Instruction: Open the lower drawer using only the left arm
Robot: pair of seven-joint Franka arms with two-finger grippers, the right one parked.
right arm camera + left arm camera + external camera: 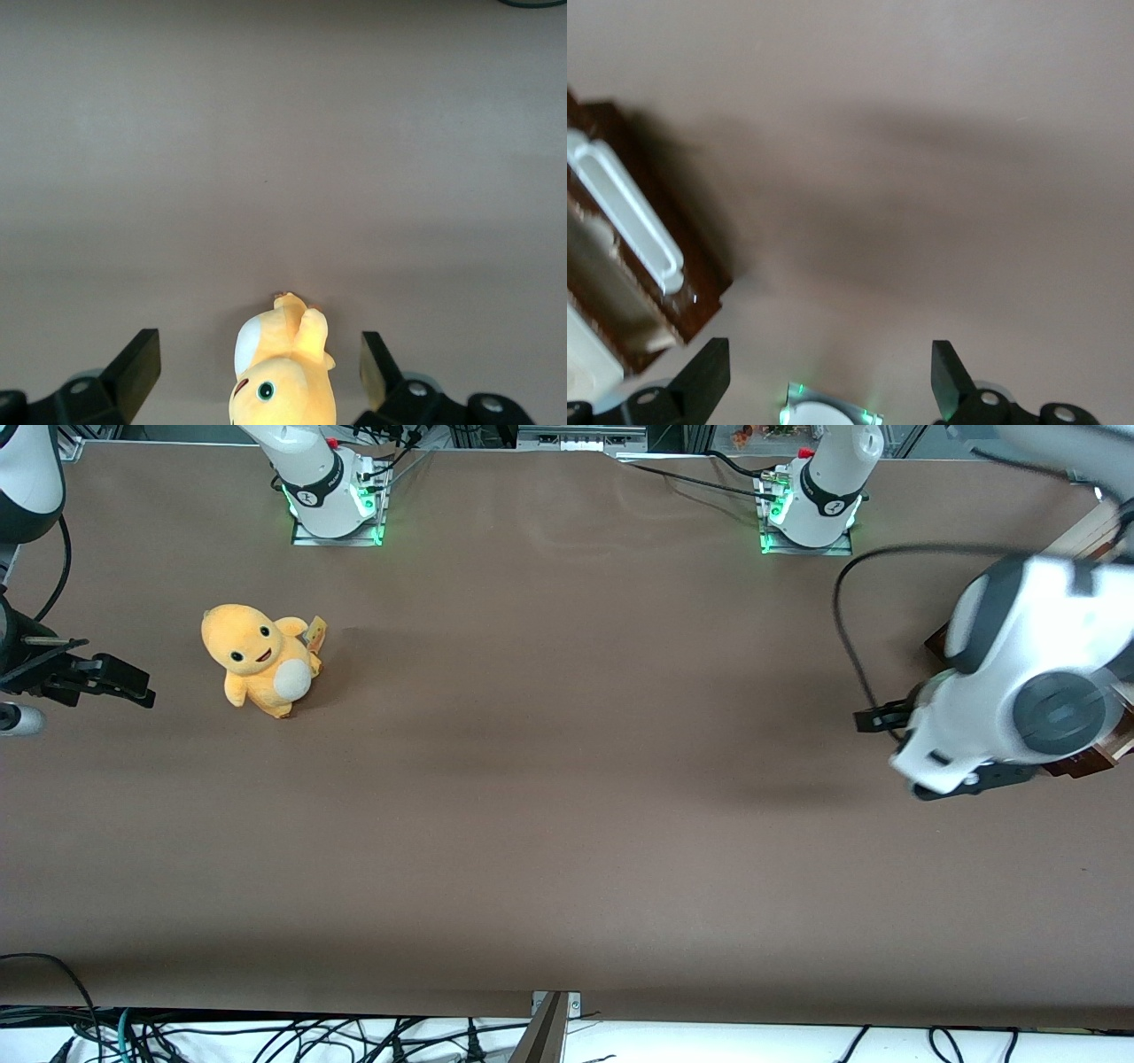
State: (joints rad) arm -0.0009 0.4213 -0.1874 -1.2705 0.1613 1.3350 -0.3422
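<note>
Left arm (pixel 1019 673) hovers beside the cabinet (pixel 589 354); gripper (pixel 828 376) jaws apart, empty, still some way from the drawer (pixel 691 266) handle (pixel 629 208), above the worktop (pixel 567 779).

The front view looks steeply down over the whole table (pixel 549 779). The left wrist view sits close above the gripper (pixel 828 372), its spread fingers framing bare table, with the lower drawer (pixel 664 257) off to one side; both views share that cabinet corner.

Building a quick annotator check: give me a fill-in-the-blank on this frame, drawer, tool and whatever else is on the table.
1. The tool of the left arm has its fingers ____.
2. The bar handle on the lower drawer is ____ in colour.
3. The tool holds ____.
4. Toward the parked arm's end of the table sits an orange ____ toy.

Missing words: open; white; nothing; plush
</note>
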